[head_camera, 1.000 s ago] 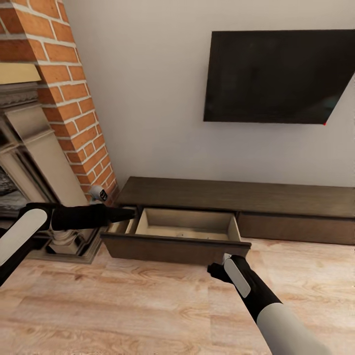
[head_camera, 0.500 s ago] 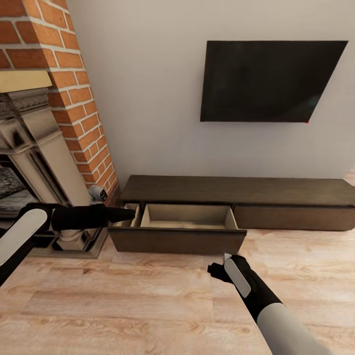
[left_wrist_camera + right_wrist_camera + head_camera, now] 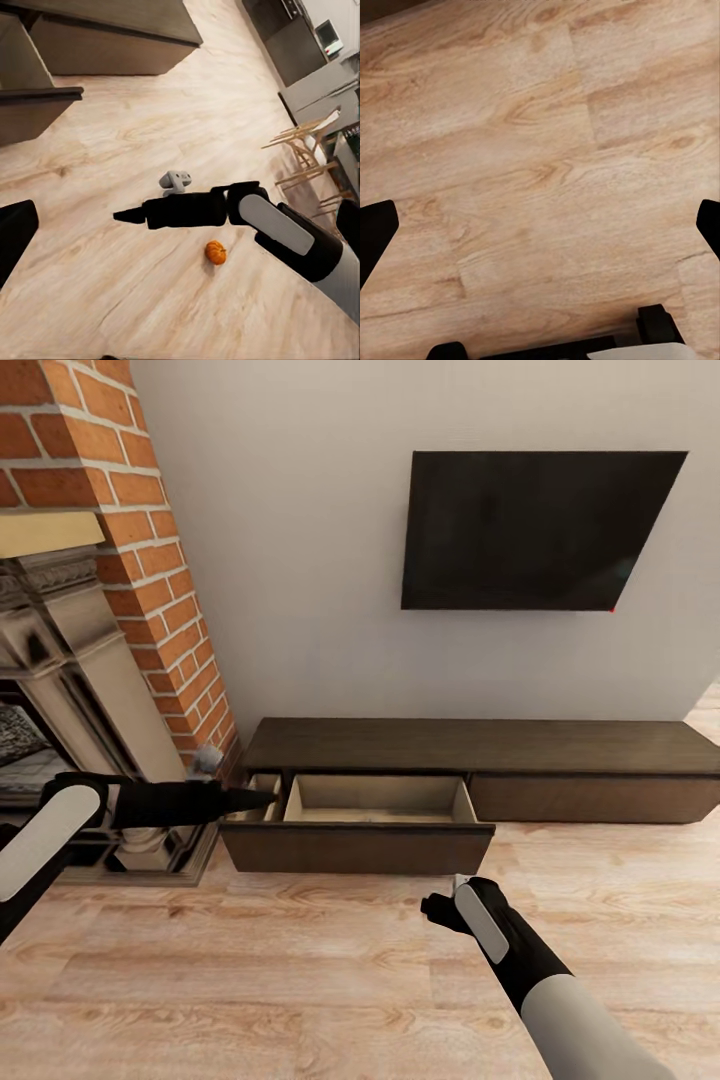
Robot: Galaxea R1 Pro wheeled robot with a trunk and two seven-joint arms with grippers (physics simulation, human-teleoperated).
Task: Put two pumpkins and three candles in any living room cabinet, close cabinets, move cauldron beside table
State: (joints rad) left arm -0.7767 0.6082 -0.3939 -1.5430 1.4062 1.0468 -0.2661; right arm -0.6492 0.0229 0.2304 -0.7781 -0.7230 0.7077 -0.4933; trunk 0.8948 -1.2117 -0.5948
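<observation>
Both grippers are empty right now. Your left gripper (image 3: 262, 797) hangs by the left end of the open drawer (image 3: 355, 848) of the cabinet (image 3: 480, 745), and its wrist view has one finger at each edge, wide apart, with nothing held between them. It's the same with your right gripper (image 3: 437, 908), low over the boards in front of the drawer: fingers (image 3: 375, 232) spread, nothing gripped.

One pumpkin (image 3: 216, 252) sits on the bare floor, picked up by the left wrist camera just past your right forearm and well apart from the cabinet.

Watch out: it's round and loose, so I'd expect a nudge from an arm or the base while you turn to send it rolling away. A spread-finger grab on those ribs could squirt it out too. Your left fingertips are also close to the drawer's corner, so a careless swing could clip it.

What shows of the drawer's pale interior looks empty, though its front panel hides the near floor. The other drawer fronts sit flush
</observation>
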